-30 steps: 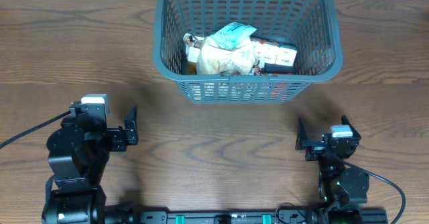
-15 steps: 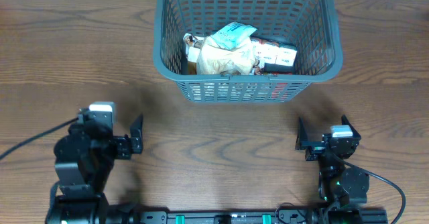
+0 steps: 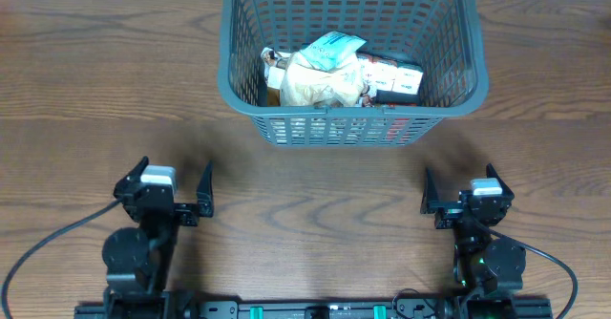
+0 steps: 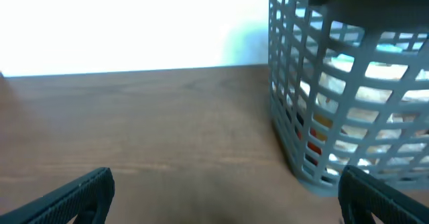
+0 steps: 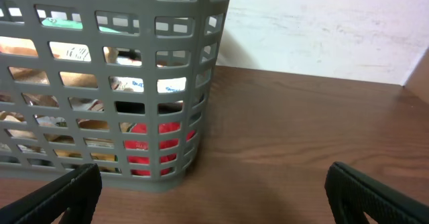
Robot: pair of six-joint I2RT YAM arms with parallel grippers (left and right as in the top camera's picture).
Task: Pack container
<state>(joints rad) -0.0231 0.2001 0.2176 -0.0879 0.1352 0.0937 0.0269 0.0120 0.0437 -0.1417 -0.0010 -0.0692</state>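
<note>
Packing looks done: snack packets [image 3: 329,71] lie in the grey basket [image 3: 344,126] at upper centre, while the left gripper [image 3: 167,185] and right gripper [image 3: 461,197] sit spread wide and empty below.

We're over a dark brown wooden table [image 3: 315,195], its grain running side to side. At twelve o'clock the container [image 3: 349,128] stands upright with its base flat on the wood, close to the far edge. A soft shadow spreads on the boards around its near side. At six o'clock a black rail [image 3: 315,311] lies along the near edge.
</note>
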